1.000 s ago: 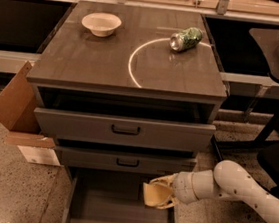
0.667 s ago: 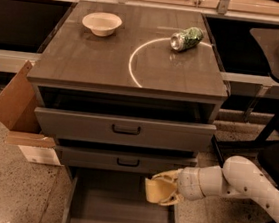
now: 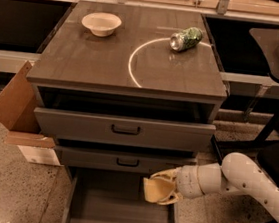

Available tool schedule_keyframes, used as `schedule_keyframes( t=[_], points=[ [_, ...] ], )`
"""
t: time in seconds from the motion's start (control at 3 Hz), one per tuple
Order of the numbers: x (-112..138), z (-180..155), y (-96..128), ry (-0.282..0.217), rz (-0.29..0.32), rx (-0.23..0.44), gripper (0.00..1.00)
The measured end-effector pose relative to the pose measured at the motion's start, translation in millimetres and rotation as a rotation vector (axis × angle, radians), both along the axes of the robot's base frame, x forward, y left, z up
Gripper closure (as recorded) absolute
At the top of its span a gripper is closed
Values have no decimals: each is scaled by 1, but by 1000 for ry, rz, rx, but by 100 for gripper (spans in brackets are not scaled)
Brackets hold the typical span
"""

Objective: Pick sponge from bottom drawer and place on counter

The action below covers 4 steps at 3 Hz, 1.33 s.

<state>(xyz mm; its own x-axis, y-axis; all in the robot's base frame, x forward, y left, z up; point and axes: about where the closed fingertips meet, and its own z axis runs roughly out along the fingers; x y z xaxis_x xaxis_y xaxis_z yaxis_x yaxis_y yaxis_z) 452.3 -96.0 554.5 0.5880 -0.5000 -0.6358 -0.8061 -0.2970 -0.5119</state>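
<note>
Gripper (image 3: pixel 162 188) pinching sponge (image 3: pixel 153 189) above bottom drawer (image 3: pixel 117 217), right side; lift straight up and you risk clipping upper drawers (image 3: pixel 125 130) above it, dislodging soft sponge

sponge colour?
Pale yellow, seen in the camera view; the gripper holds the sponge above the bottom drawer.

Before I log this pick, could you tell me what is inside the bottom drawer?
The bottom drawer shows only bare grey floor. The gripper, shut on the sponge, hangs over its right side and covers that corner; the drawer's front runs out of view.
</note>
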Motion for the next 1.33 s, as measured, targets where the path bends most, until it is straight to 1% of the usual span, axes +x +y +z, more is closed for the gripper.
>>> schedule_keyframes(
  t=[0.33,0.67,1.0,1.33],
  points=[
    [-16,72,8,-12,53,12,100],
    [-20,132,13,-55,26,15,100],
    [-16,183,20,-103,-50,51,100],
    [-16,183,20,-103,-50,51,100]
  ],
)
